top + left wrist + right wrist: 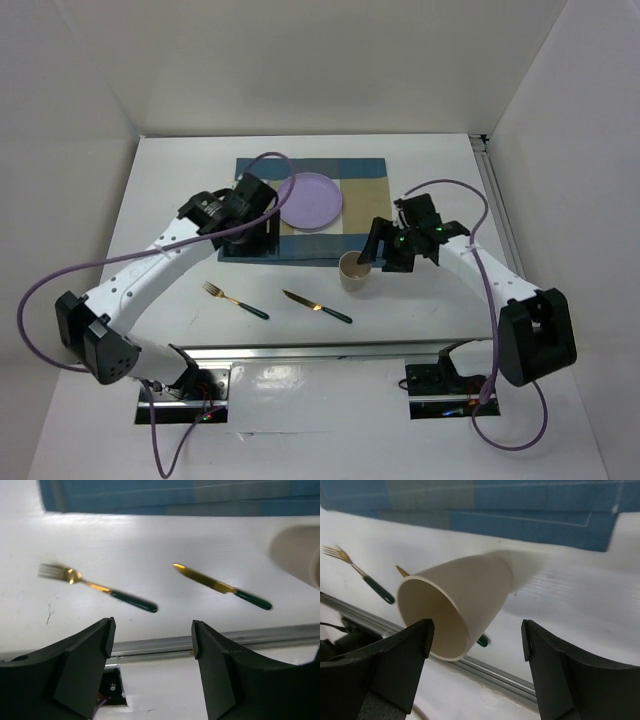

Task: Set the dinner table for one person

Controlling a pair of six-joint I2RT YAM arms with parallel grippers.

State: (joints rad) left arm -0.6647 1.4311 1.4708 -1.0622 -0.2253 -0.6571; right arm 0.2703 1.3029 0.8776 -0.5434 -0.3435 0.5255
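Overhead, the large matte white dinner table (180, 180) fills the floor of the white-walled enclosure. A blue, beige and white striped cloth placemat (360, 190) lies at its middle, with a round lilac plate (312, 200) on it. The left gripper (252, 228) hangs at the placemat's left end, beside the plate. The right gripper (375, 255) is at a beige paper cup (355, 272) standing just in front of the mat. Nearer the arms lie a gold fork with a dark green handle (235, 300) and a matching gold knife (317, 307).

Left wrist view: black fingers (95, 645) spread wide, nothing between them.

Right wrist view: fingers (540, 650) stand wide, with the cup's rim close to the left finger and clear of the right.
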